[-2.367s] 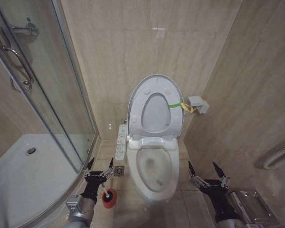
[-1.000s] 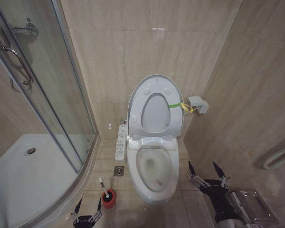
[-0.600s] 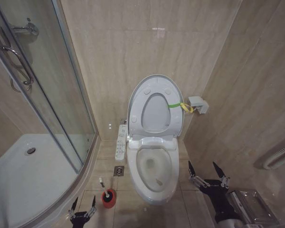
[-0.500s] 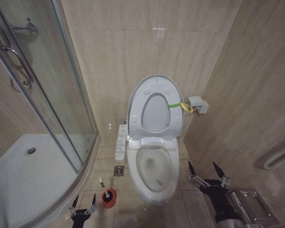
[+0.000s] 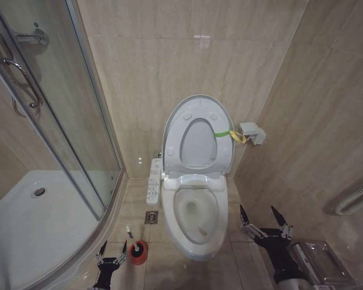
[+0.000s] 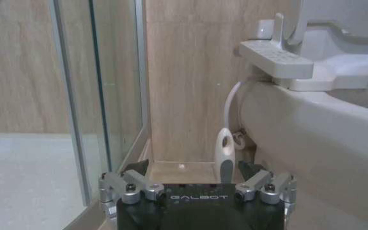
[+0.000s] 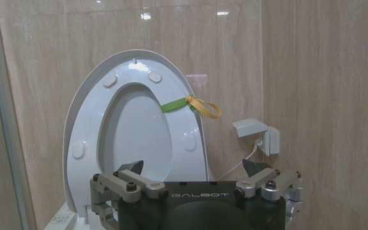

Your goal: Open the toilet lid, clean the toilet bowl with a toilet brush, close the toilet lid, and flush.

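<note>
In the lower left of the head view, the left gripper (image 5: 111,252) reaches up from the bottom edge with its fingers spread and holding nothing, just beside the toilet brush (image 5: 133,240), which stands in its red cup holder (image 5: 138,251) on the tiled floor (image 5: 133,202). At the lower right the right gripper (image 5: 265,220) hovers beside the toilet bowl (image 5: 193,208), fingers likewise spread apart and empty. The toilet lid (image 5: 198,134) stands raised against the beige tiled wall (image 5: 169,60) in the centre of the frame, a yellow-green strap loop (image 5: 230,134) at its right edge. A glass shower door (image 5: 48,109) and white shower tray (image 5: 30,223) fill the left side.
</note>
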Controlling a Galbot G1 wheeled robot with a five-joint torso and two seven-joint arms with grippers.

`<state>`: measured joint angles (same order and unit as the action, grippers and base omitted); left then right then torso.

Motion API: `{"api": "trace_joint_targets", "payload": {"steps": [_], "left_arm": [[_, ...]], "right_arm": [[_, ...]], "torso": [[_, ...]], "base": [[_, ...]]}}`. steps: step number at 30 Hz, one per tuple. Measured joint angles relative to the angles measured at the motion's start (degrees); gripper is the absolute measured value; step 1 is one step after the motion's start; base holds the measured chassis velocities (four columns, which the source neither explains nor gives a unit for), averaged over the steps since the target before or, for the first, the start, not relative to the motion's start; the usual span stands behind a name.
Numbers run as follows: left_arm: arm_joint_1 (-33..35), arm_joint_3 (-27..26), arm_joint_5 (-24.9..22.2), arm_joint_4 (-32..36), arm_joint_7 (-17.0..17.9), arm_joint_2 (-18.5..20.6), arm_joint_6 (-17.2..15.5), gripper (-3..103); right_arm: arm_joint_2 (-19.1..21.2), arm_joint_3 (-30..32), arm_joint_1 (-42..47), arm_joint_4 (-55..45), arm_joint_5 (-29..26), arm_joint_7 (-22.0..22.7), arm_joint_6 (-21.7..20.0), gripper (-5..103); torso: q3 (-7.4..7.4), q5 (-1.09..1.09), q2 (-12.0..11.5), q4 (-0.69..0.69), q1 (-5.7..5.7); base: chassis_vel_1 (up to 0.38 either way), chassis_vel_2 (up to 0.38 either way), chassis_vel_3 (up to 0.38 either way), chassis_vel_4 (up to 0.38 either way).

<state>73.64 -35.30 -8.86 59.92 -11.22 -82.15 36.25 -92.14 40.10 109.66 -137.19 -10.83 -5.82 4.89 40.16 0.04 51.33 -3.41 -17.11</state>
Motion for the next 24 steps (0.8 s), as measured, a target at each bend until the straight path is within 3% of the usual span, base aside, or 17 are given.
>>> {"api": "trace_joint_targets", "payload": {"steps": [24], "left_arm": [[-11.47, 1.76, 2.21, -13.86, -2.07, -0.03, 2.76, 93]], "right_arm": [[0.0, 0.0, 0.0, 0.0, 0.0, 0.0, 0.0, 100]], "torso": [[0.0, 0.0, 0.0, 0.0, 0.0]], "base": [[0.0, 0.0, 0.0, 0.0]]}}
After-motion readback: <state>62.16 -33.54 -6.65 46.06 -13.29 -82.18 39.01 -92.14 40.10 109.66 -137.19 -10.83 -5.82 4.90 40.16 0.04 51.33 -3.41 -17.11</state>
